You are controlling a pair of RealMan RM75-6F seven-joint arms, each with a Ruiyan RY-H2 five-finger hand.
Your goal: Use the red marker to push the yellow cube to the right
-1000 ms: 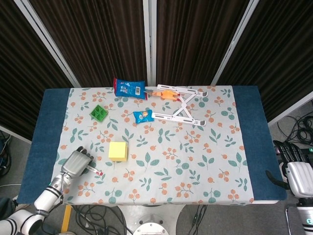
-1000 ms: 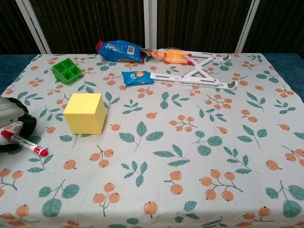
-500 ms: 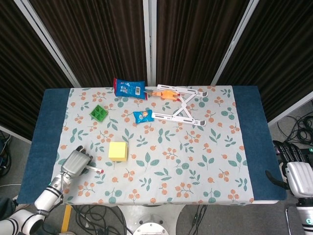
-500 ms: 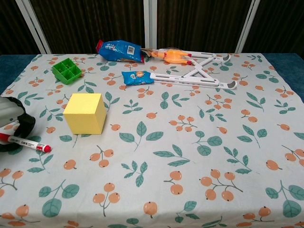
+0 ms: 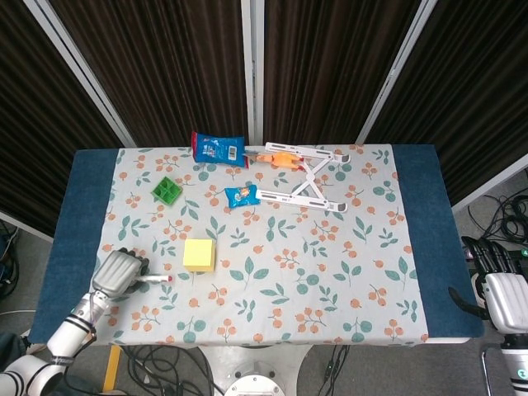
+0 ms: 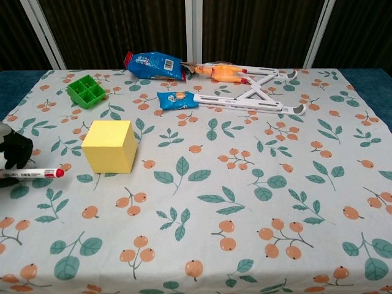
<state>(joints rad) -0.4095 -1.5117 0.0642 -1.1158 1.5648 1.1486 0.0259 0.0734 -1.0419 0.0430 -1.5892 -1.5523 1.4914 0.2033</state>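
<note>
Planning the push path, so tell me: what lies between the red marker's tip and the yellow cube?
Only bare cloth separates the red marker from the yellow cube; the chest view shows it best.

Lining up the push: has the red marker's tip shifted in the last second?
Yes. In the chest view the red marker in the left hand has swung from slanting down-right to level, its tip rising toward the yellow cube, not yet touching.
</note>
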